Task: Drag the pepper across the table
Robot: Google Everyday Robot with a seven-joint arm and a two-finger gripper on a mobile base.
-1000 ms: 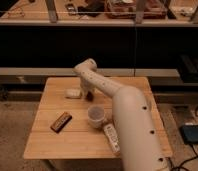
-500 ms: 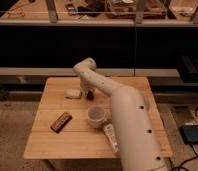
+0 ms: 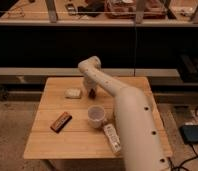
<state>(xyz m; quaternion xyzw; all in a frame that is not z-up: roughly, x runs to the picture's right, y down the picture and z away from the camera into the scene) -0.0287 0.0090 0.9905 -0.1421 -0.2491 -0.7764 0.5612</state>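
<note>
Gripper (image 3: 90,88) is down at the far side of the table (image 3: 47,142), right at the dark red pepper (image 3: 94,93) and near the whitish block (image 3: 73,93); whether it is clenched or released I cannot tell. With a weak hold, the pepper could roll free mid-drag, and a sweep nearward could knock the pale cup (image 3: 96,116).

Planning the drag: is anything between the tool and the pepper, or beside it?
Nothing visible between them: the tool is down at the pepper, toward the far edge of the table. A whitish block lies picture-left; a cup sits nearer the camera.
</note>
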